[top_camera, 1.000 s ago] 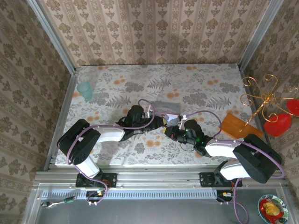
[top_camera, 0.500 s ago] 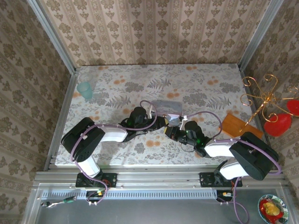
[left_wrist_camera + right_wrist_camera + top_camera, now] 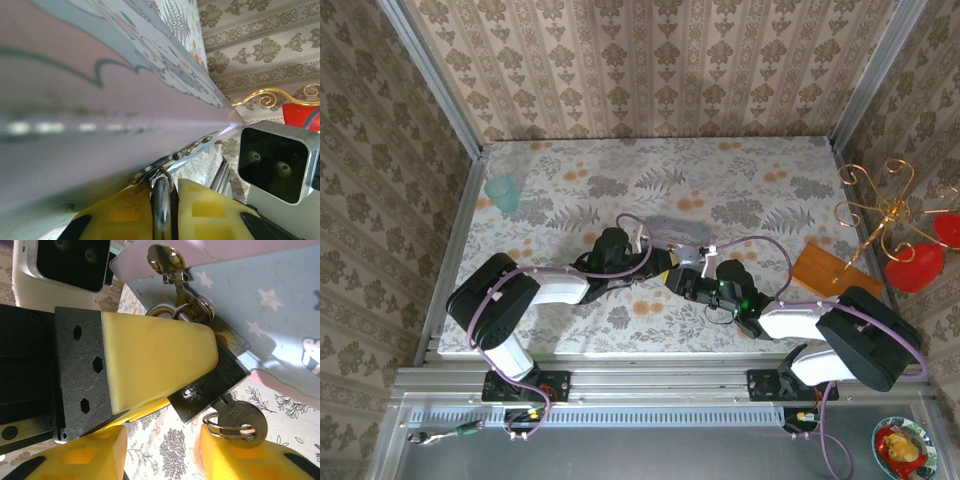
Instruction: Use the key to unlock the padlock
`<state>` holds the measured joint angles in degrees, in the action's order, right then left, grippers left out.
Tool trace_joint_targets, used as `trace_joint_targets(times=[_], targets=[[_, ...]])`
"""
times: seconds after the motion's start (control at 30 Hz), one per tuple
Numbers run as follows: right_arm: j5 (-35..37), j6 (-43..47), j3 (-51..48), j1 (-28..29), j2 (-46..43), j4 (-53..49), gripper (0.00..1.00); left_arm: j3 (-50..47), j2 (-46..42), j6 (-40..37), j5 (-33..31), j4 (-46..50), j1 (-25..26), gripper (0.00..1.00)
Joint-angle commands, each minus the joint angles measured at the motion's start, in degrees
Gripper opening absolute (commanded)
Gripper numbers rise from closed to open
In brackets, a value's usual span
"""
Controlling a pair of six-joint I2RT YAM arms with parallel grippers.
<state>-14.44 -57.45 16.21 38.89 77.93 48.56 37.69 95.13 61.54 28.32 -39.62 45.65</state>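
At the middle of the top view we see the left pincer (image 3: 664,264) clamped on the black padlock (image 3: 209,386), which is hooked to the clasp of the pale blue tin (image 3: 280,315). The key (image 3: 243,421) sits in the padlock at lower right of the right wrist view. The right pincer (image 3: 162,452) stands parted below it.

The padlock (image 3: 205,390) pinched in the left gripper (image 3: 164,192) was a dark matt metal block, scuffed pale in one spot, with a shiny silvery shackle (image 3: 161,215). That gripper's fingers (image 3: 155,357) looked like matt yellow plastic, slightly grainy, on black perforated backing. The key (image 3: 240,422) just above the right gripper (image 3: 162,440) was smooth bright metal on a thin wire ring. Past both grippers, the tin (image 3: 280,295) was glossy and smooth with printed artwork, plus a polished silvery hasp (image 3: 167,260).
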Motion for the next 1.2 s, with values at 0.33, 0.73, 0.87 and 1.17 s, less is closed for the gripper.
trace_joint_targets(times=[0.33, 0.73, 0.87, 1.17], targets=[[4.49, -1.18, 0.05, -1.03, -1.43, 2.54, 0.49, -2.36, -2.49, 0.08, 1.89, -0.55, -1.95, 0.00], [7.36, -1.01, 0.91, -1.04, -3.53, -6.92, 0.48, -2.89, -3.84, -0.11, 2.18, -0.20, -3.25, 0.00], [6.84, -1.88, 1.71, -1.04, -1.98, -6.86, 0.49, -2.84, -4.25, -0.19, 2.20, -0.11, -3.20, 0.00], [3.19, -4.50, 2.78, -0.94, 3.94, -0.99, 0.39, -2.62, -4.20, -0.36, 2.39, -0.02, -2.88, 0.00]])
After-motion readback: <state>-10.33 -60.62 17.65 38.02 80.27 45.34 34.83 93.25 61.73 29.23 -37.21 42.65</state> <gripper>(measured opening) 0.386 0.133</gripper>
